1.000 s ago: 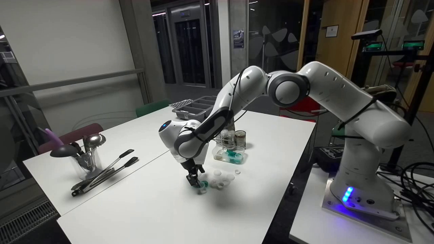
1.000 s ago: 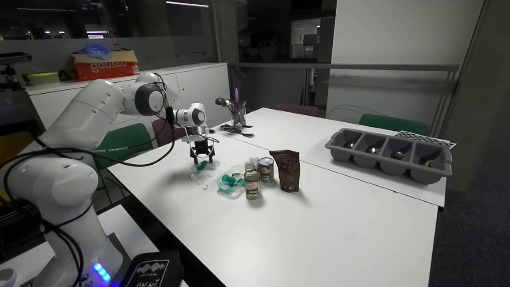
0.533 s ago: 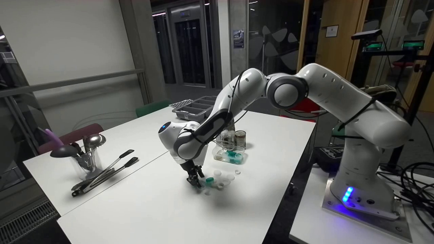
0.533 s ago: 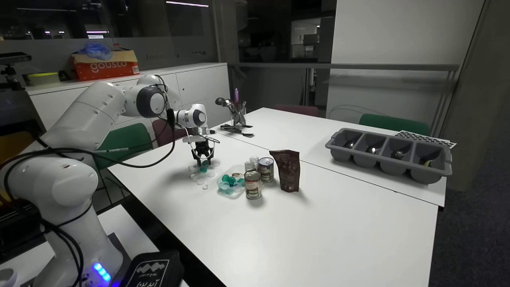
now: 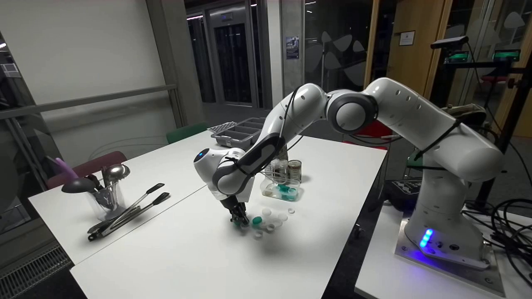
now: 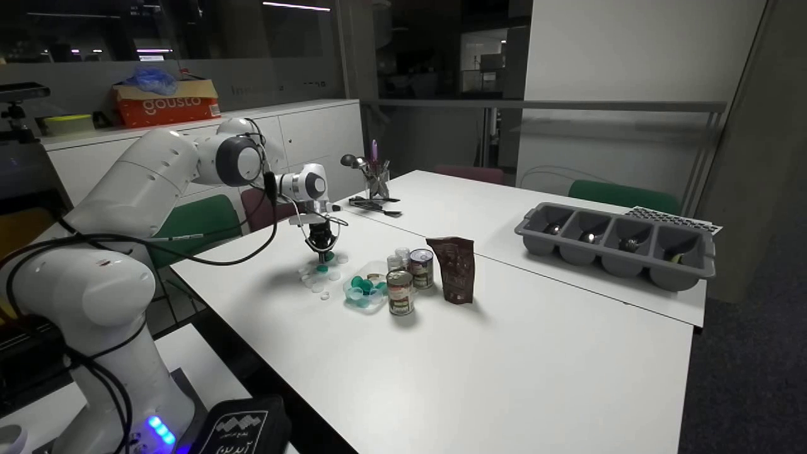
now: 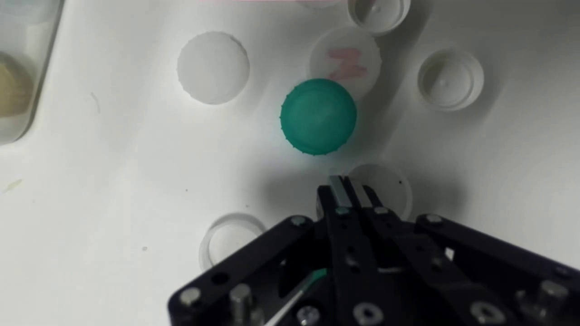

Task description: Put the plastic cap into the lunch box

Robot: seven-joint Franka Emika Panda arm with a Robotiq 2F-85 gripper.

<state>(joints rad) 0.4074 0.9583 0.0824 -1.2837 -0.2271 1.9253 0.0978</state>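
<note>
My gripper is shut low over the table, its fingertips together with nothing visible between them. Just beyond the tips in the wrist view lies a teal-green plastic cap, overlapping a white cap with a red mark. A pale cap is partly covered by the fingers. Another green cap shows right beside the gripper in an exterior view, mostly hidden; a bit of green also shows through the linkage in the wrist view. The clear lunch box, holding green caps, stands apart from the gripper.
Several white caps lie loose around the fingers. Cans and a brown pouch stand beside the lunch box. A grey compartment tray is farther off, and tongs lie near a utensil cup.
The jaws have closed from wide apart. A green cap has slid out from the fingers and away from them, and another green cap now shows at the gripper's other side. Nearby pale caps shifted slightly.
</note>
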